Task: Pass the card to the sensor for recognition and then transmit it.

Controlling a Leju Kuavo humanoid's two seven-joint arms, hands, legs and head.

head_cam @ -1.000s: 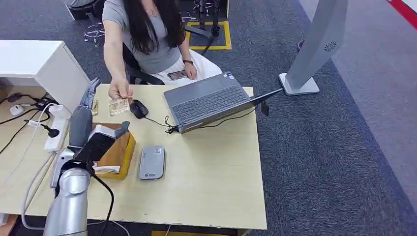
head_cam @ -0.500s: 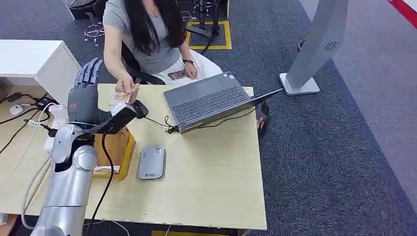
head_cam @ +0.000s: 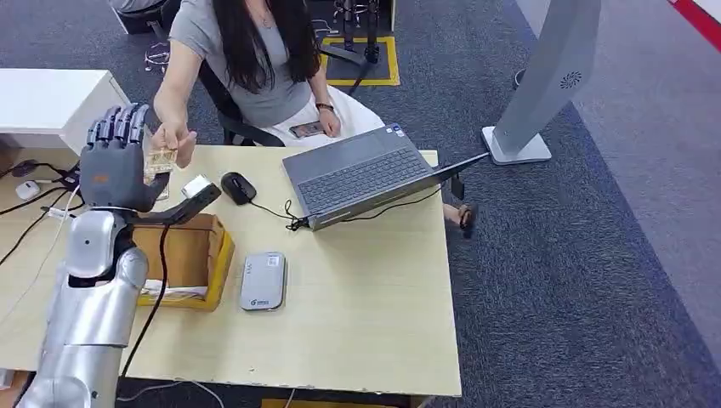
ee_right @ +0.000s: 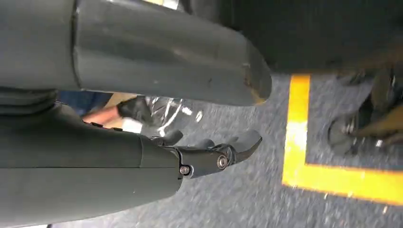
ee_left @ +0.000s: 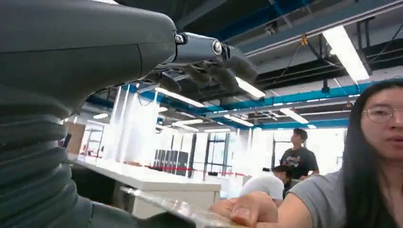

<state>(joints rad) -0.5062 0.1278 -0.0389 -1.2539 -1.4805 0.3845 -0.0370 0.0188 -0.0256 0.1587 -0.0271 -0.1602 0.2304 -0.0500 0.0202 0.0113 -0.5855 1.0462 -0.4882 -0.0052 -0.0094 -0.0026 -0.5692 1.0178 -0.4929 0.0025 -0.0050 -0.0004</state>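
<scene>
My left hand (head_cam: 115,166) was raised, fingers spread, grasping nothing. Card (head_cam: 160,161) was w/ the person's hand (head_cam: 174,140), touching my palm. Handover not done; reader (head_cam: 262,280) scan and pass-on left. Right hand (ee_right: 209,154): open, empty.

On the table (head_cam: 366,306) before me, the box (head_cam: 191,255) lies left of the sensor (head_cam: 262,280), the laptop (head_cam: 361,174) behind them.
</scene>
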